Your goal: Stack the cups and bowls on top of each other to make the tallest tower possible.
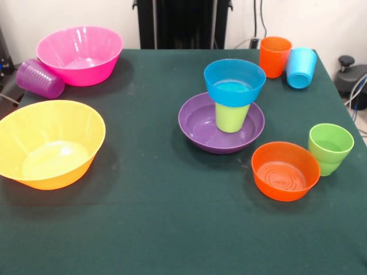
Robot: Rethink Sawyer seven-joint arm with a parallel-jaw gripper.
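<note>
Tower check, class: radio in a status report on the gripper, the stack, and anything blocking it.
Gripper not in view. Tower stands: purple bowl, lime-yellow cup, blue bowl on top. Nothing in the way; orange bowl sits apart.

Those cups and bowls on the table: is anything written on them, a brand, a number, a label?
None: no readable text anywhere in the front view.
The cups, such as the orange cup, and the bowls, such as the pink bowl, are plain coloured plastic.
The green tablecloth bears no markings.
</note>
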